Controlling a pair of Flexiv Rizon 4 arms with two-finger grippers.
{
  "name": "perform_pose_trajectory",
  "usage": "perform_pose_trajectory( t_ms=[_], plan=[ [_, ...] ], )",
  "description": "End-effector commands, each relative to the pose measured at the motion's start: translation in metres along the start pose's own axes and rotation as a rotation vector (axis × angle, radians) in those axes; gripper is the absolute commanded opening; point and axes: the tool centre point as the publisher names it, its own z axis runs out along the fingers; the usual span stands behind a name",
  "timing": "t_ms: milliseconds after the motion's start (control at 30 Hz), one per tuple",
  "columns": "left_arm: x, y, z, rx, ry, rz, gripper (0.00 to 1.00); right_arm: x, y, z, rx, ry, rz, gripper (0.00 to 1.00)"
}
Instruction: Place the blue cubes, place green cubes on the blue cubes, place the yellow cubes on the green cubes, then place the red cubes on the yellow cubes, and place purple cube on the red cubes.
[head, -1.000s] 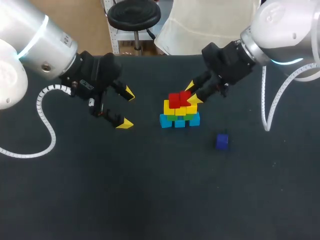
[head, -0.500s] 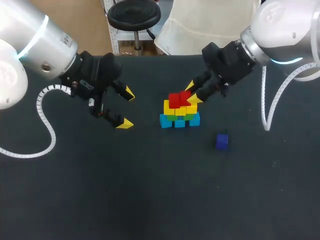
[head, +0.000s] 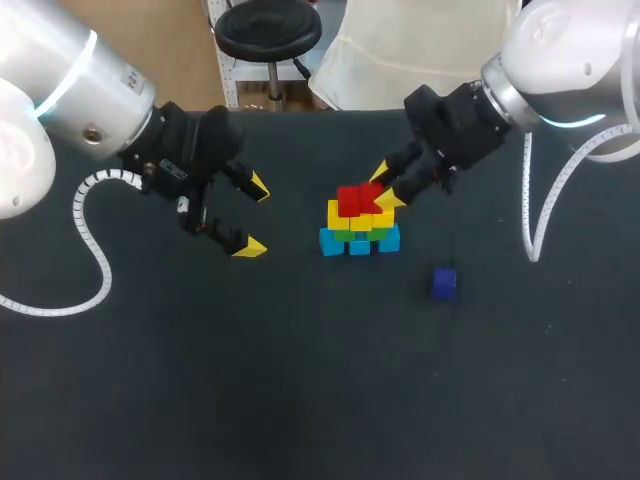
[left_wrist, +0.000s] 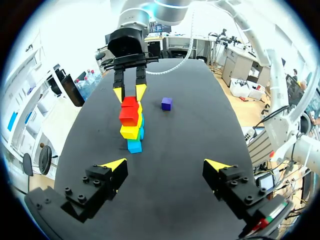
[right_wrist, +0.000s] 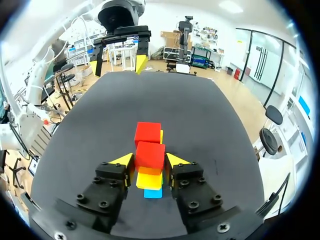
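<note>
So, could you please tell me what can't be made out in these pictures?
Head view: the right gripper covers the far side of the stack; the green cubes show only as slivers.
Right wrist view: red cubes and yellow cubes hide the green cubes; the purple cube lies outside it.
Left wrist view: blue cubes cannot be counted; the near one blocks the others.

You're working under bright, even light from overhead. The black surface stays uniformly dark and matte, with shadows on it barely readable, while the white shells of the left arm and right arm shine brightest.
</note>
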Motion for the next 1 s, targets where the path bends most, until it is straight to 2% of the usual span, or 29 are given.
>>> perform_pose_trajectory(
  t_ms=[33,200,300,367,800,1000],
  plan=[
    [0.001,0.000,0.000,0.000,-0.002,0.002,1.00,0.001,-0.002,0.000,-0.005,-0.005,-0.001,0.45],
    [0.001,0.000,0.000,0.000,-0.002,0.002,1.00,0.000,-0.001,-0.001,-0.005,-0.004,-0.001,0.49],
    [0.001,0.000,0.000,0.000,-0.002,0.002,1.00,-0.001,-0.001,-0.003,-0.003,-0.003,-0.002,0.88],
    [0.001,0.000,0.000,0.000,-0.002,0.002,1.00,0.000,0.000,-0.007,0.006,0.002,0.002,1.00],
    [0.001,0.000,0.000,0.000,-0.002,0.002,1.00,0.015,0.013,-0.040,0.068,0.017,0.023,1.00],
    [0.001,0.000,0.000,0.000,-0.002,0.002,1.00,0.029,0.035,-0.050,0.081,0.048,0.071,1.00]
  ],
)
